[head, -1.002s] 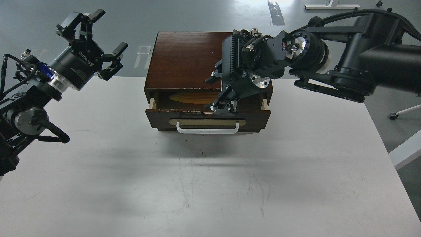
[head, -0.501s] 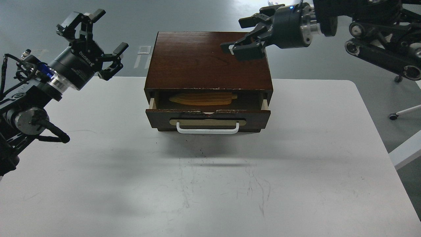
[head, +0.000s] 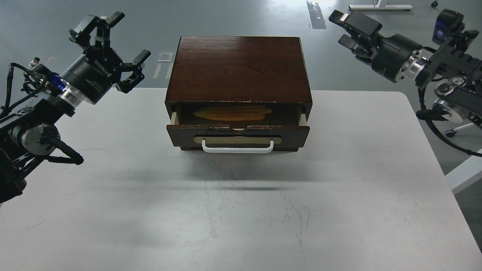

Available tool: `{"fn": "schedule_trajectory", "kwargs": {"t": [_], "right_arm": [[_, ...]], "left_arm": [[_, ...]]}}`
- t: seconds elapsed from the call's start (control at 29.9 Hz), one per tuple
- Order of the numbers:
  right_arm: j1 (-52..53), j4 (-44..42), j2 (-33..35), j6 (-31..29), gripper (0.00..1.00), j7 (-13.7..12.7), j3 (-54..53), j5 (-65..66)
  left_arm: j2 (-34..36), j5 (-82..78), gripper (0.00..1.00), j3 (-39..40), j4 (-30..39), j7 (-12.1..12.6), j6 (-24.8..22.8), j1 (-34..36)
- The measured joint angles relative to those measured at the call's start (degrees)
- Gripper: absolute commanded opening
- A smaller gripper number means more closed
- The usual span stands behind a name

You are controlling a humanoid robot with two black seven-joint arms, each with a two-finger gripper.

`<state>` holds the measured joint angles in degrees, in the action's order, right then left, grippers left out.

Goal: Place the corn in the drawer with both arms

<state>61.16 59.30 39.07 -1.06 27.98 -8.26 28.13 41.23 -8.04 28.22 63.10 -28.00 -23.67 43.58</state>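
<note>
Drawer gap: your way in is narrow, box top (head: 239, 67) overhanging the corn (head: 231, 112).
Handle (head: 237, 147): unobstructed from the table (head: 241, 210).

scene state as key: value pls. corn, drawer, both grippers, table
corn: lying on its side inside the drawer, pointed end to the left
drawer: partly open, white handle facing the camera
left gripper: open, empty, raised left of the box
right gripper: empty, raised right of the box, jaw state unclear
table: white, scuffed
</note>
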Motion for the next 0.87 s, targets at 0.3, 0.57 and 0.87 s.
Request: {"fn": "schedule_trajectory", "kwargs": {"t": [0.3, 0.57, 0.87], "right_arm": [[-17.73, -0.19, -5.66, 1.06, 1.0, 0.02, -15.29, -10.57], [-25.82, -1.72, -11.14, 1.11, 1.0, 0.02, -21.93, -12.65], [-28.33, -1.36, -11.91, 1.3, 1.0, 0.02, -22.17, -12.66]], "left_arm": [[-0.85, -0.22, 0.99, 0.1, 0.0, 0.0, 0.04, -1.47], [-2.08, -2.27, 0.99, 2.32, 0.06, 0.0, -0.03, -4.38], [-3.97, -3.39, 0.99, 3.68, 0.01, 0.0, -0.05, -5.99]]}}
